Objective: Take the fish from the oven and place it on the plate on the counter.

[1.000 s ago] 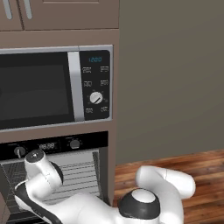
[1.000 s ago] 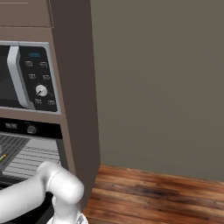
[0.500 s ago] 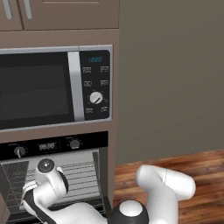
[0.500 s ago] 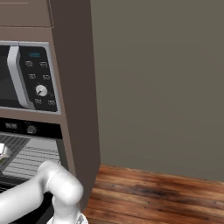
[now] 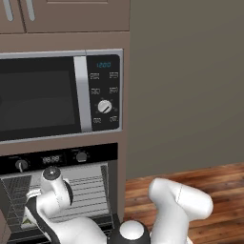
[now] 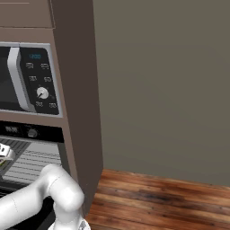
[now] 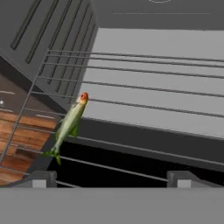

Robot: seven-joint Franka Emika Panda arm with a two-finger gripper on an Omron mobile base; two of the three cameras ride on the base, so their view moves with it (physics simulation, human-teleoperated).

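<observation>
The task is at its early part: the oven [image 5: 71, 190] stands open, and the fish [image 7: 69, 124] lies on the wire rack [image 7: 144, 105] inside, near the front left corner in the hand view, with nothing touching it. The gripper [image 7: 109, 177] is spread wide and empty, its tips low in front of the rack. Left to do, I judge: reach the fish, pinch it, and carry it to the plate. The microwave [image 5: 57, 95] display seems to read 12:00; other labels are too small to read.
</observation>
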